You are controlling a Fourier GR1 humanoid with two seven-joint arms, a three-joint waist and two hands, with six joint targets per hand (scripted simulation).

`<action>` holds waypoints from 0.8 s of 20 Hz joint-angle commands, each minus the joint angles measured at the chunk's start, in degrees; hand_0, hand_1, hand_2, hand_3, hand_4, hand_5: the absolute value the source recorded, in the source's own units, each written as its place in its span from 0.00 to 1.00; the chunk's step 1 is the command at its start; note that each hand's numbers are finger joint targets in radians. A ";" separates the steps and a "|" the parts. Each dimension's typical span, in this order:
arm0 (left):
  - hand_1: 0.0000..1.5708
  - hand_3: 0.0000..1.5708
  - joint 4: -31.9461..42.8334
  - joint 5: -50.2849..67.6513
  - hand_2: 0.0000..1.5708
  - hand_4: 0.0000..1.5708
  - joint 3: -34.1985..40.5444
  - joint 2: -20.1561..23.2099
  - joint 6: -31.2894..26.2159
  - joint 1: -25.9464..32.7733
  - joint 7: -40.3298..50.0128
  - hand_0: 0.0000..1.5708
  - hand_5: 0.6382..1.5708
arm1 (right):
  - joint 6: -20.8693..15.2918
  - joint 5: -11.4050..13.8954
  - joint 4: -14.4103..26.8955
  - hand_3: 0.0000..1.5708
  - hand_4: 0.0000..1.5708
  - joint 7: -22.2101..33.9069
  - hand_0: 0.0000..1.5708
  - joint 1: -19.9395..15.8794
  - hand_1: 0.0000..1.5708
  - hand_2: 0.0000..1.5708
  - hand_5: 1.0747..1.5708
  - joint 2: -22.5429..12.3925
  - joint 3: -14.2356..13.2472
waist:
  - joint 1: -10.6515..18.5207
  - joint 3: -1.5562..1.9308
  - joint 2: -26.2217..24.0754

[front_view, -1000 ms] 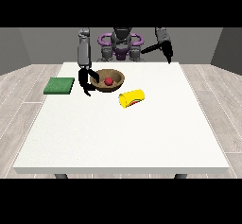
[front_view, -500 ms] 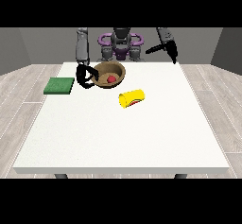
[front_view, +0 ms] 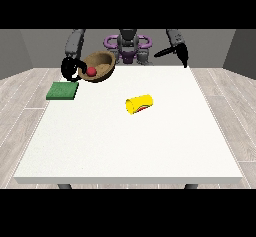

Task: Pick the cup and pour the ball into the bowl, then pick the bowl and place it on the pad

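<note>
A brown bowl (front_view: 100, 66) with a red ball (front_view: 92, 71) inside hangs tilted above the table's far left part. The hand at the view's left (front_view: 70, 68) has its fingers curled on the bowl's left rim. A green pad (front_view: 62, 90) lies flat on the table just below and left of the bowl. A yellow cup (front_view: 139, 104) lies on its side near the table's middle, its mouth facing the view's left. The hand at the view's right (front_view: 183, 57) hangs in the air over the table's far right edge, fingers pointing down, touching nothing.
The white table (front_view: 130, 146) stretches wide toward the camera. The robot's torso (front_view: 128, 45) stands behind the far edge. Grey plank floor surrounds the table.
The bowl with the ball has risen off the table and tilted, carried up and toward the pad. The hand at the view's right has shifted slightly.
</note>
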 commanded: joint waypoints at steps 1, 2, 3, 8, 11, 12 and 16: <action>0.00 0.00 -1.88 -1.59 0.00 0.00 -2.31 -2.20 1.97 0.95 1.76 0.00 1.00 | 4.56 -2.48 0.14 1.00 0.68 0.04 1.00 1.97 1.00 1.00 0.98 -4.87 -2.86 | 0.21 0.05 0.19; 0.00 0.00 0.64 -0.01 0.00 0.00 0.34 -0.18 1.29 0.64 -2.25 0.00 1.00 | 5.26 -2.69 -1.54 1.00 0.68 1.75 1.00 0.60 1.00 1.00 0.98 -5.71 -2.66 | -1.20 0.03 1.54; 0.00 0.00 1.40 -0.14 0.00 0.00 0.73 0.28 1.60 0.61 -1.11 0.00 1.00 | 6.09 -2.19 -2.01 1.00 0.68 1.00 1.00 2.58 1.00 1.00 0.98 -5.63 -1.97 | -2.32 0.03 0.74; 0.00 0.00 1.05 -0.26 0.00 0.00 -0.11 -1.24 2.74 2.13 -5.51 0.00 0.99 | 12.79 -4.97 -1.00 1.00 0.68 -4.79 1.00 7.72 1.00 1.00 0.97 -8.09 -4.75 | -2.49 0.05 3.82; 0.00 0.00 -0.12 -1.93 0.00 0.00 -1.14 -2.59 5.90 -0.32 -8.45 0.00 0.99 | 16.30 -8.24 1.34 1.00 0.68 -2.72 1.00 2.47 1.00 1.00 0.98 -15.75 -9.38 | -0.72 0.07 11.11; 0.00 0.00 -1.84 -1.59 0.00 0.00 -0.88 -2.02 5.77 -0.84 -10.42 0.00 0.99 | 18.61 -9.65 2.49 1.00 0.67 -2.72 1.00 1.70 1.00 1.00 0.98 -18.91 -11.26 | 0.04 0.09 13.61; 0.00 0.00 -9.14 -5.34 0.00 0.00 -6.38 -6.17 8.90 -3.21 -4.13 0.00 0.99 | 18.59 -8.07 7.14 0.92 0.66 -10.23 1.00 2.36 1.00 1.00 0.98 -19.94 -11.96 | 2.69 0.15 17.75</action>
